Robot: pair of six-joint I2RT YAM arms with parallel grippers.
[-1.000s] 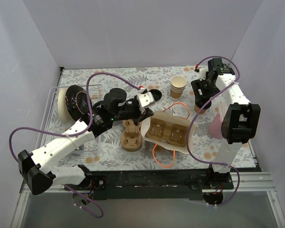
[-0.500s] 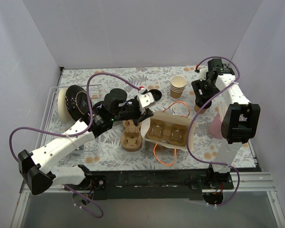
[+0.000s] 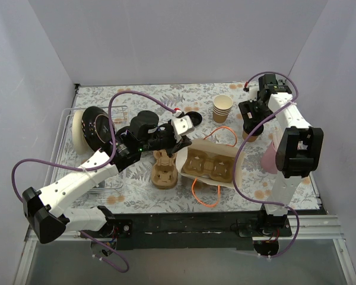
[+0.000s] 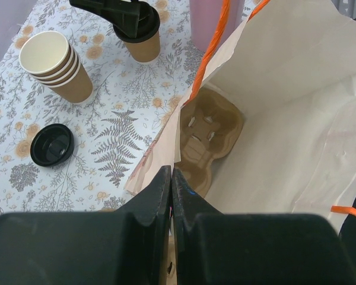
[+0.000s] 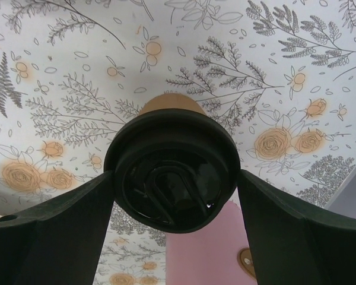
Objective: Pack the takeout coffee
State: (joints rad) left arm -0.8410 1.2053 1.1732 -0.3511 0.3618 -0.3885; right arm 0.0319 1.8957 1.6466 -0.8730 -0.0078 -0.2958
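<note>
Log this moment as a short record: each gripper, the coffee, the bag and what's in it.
left gripper: shut, pinching the rim of the paper bag, bag mouth open
right gripper: fingers either side of the black lid of the takeout coffee, grip cannot be told
takeout coffee: upright on the table, outside the bag
paper bag: holds a pulp cup carrier, visible wells empty
nearby: stack of lidless cups, loose black lid

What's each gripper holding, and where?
Left gripper appears to pinch the bag at its rim. Right gripper straddles the coffee at its lid; grip cannot be told.
</note>
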